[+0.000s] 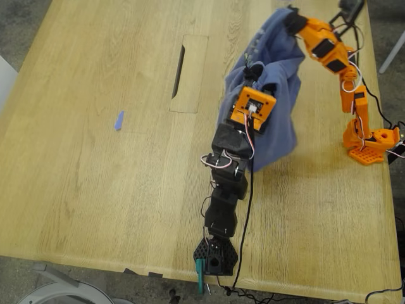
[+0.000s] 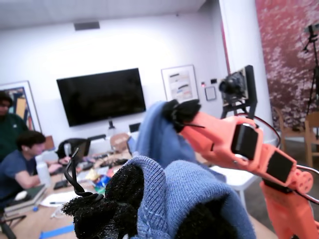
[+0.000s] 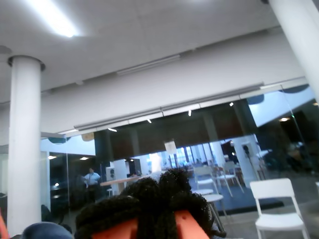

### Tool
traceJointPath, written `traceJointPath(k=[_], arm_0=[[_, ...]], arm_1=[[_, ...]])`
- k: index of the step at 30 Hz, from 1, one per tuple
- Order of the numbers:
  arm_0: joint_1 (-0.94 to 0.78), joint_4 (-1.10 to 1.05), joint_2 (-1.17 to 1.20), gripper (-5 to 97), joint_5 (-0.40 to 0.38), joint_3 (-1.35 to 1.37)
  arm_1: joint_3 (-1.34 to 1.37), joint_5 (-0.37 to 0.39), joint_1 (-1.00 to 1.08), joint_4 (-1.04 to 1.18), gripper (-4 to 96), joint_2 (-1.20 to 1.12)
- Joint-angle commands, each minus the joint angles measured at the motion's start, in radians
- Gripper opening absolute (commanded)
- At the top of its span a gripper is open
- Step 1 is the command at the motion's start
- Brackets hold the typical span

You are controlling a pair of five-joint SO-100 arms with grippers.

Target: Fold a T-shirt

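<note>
The black arm rises from its base at the near edge of the tabletop [image 1: 95, 190] and reaches up and away, its wrist tipped skyward, my first pincer [image 2: 149, 209] clenched on a bunched fold of the T-shirt [image 1: 269, 95], which hangs lifted above the wood right of centre in the exterior view. Farther off, the orange arm arches from its base at that view's right edge over to the cloth's far top corner, where my second pincer [image 1: 292, 20] grips the T-shirt. A small blue scrap [image 1: 119, 120] lies well apart at that view's left.
</note>
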Motion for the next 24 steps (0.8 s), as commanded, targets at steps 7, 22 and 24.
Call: traceJointPath(k=[7, 22, 24], arm_0=[[0.018, 0.130, 0.215, 0, 0.017, -0.040], [0.181, 0.348, 0.273, 0, 0.041, -0.040], [0.196, 0.368, 0.278, 0, 0.041, -0.040]], arm_1=[[-0.046, -0.028, 0.012, 0.055, -0.3, 0.133], [-0.035, -0.044, -0.003, 0.336, -0.3, 0.308], [-0.011, -0.044, -0.009, 0.367, -0.3, 0.344]])
